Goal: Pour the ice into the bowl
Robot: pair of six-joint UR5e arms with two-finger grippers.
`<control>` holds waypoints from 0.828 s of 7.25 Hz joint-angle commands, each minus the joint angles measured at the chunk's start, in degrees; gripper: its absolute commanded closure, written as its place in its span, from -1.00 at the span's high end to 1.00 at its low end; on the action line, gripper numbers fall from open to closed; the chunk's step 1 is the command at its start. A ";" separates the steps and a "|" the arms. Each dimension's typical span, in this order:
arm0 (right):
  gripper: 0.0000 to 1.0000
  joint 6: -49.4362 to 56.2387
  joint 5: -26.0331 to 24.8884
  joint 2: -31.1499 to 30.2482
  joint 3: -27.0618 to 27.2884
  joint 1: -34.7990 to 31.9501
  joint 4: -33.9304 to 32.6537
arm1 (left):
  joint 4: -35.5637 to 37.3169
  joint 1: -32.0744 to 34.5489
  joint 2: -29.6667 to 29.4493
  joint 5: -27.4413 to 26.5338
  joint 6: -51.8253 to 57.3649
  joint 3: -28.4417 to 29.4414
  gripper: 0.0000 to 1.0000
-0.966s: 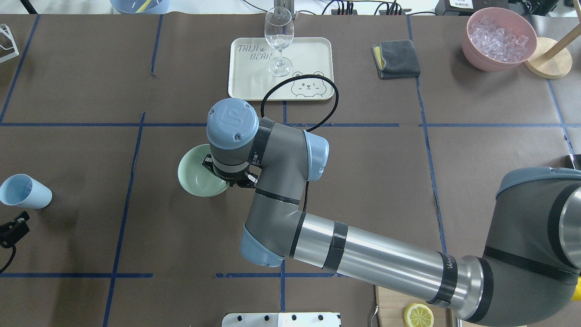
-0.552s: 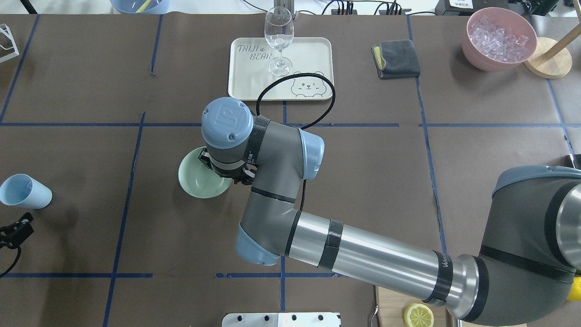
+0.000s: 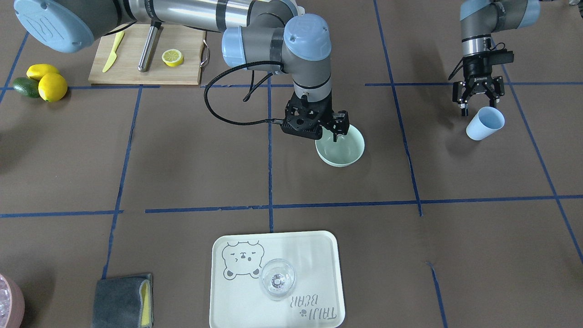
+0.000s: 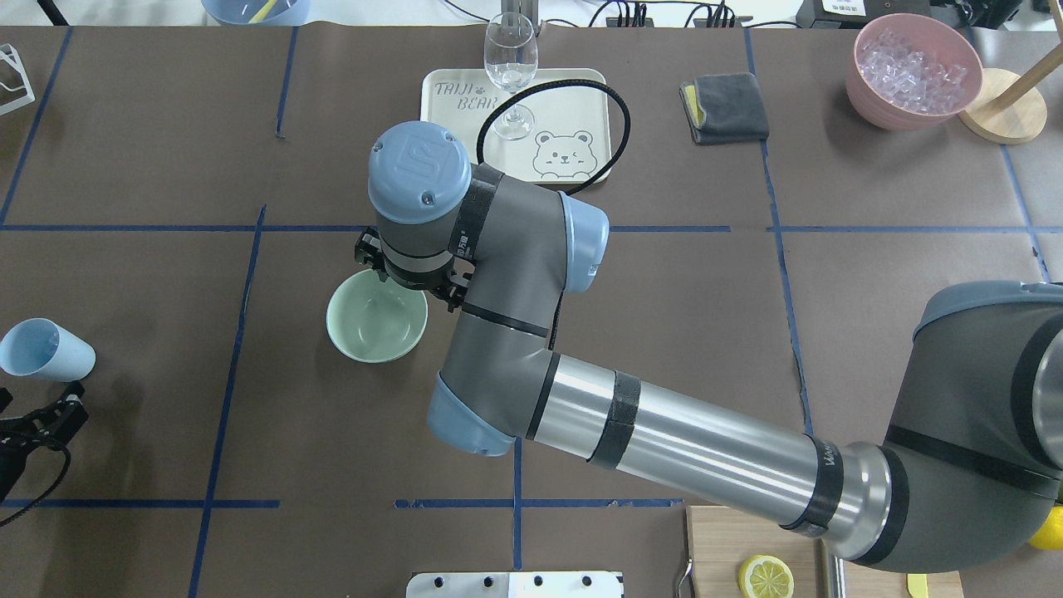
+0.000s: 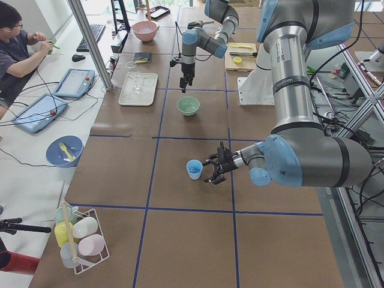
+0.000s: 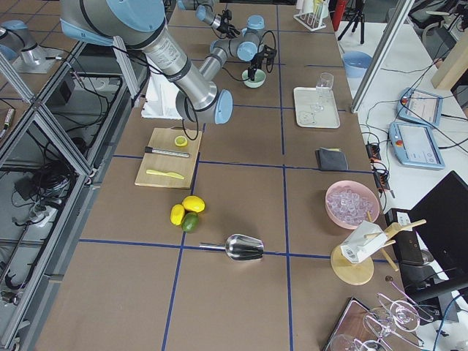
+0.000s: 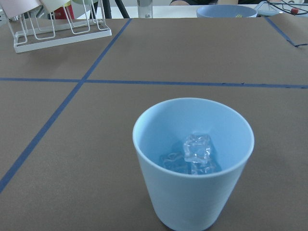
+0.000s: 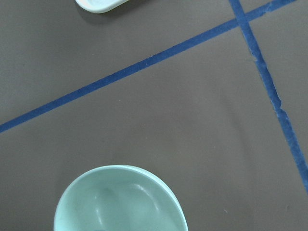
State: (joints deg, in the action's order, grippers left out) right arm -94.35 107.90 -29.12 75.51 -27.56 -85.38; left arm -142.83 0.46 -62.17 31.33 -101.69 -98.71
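Observation:
The pale mint-green bowl (image 3: 340,148) (image 4: 376,320) stands near the table's middle, and nothing shows inside it. My right gripper (image 3: 340,132) hovers open over its rim on the side away from the robot, holding nothing. In the right wrist view the bowl (image 8: 120,202) fills the lower left. A light blue cup (image 3: 485,123) (image 4: 46,349) stands upright at the table's left end, with ice (image 7: 196,153) in its bottom. My left gripper (image 3: 478,105) (image 5: 208,171) is open just short of the cup, not touching it.
A cream tray (image 4: 573,100) with a wine glass (image 4: 511,66) lies beyond the bowl. Grey cloth (image 4: 725,108) and a pink bowl (image 4: 913,71) of clear pieces sit far right. A cutting board (image 3: 145,59), lemons (image 3: 45,82) and a metal scoop (image 6: 241,247) lie on the right arm's side.
My right wrist has risen higher above the bowl, so most of the bowl now shows. The left gripper has edged slightly toward the cup.

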 commanded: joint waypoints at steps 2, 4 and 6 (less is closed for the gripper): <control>1.00 2.15 -0.15 -0.41 1.74 -0.12 -3.83 | 0.01 0.16 -0.84 -6.90 0.00 0.80 0.97; 1.00 3.72 -0.32 -0.41 4.71 -0.12 -8.98 | 0.01 0.07 -3.73 -6.99 0.00 4.12 0.97; 1.00 7.94 -0.23 -0.76 8.93 -0.64 -16.20 | 0.01 0.33 -5.60 -6.99 0.09 6.51 0.97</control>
State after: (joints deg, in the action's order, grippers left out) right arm -88.71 107.61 -29.64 82.00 -27.88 -97.47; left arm -142.82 0.63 -66.95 24.37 -101.63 -93.37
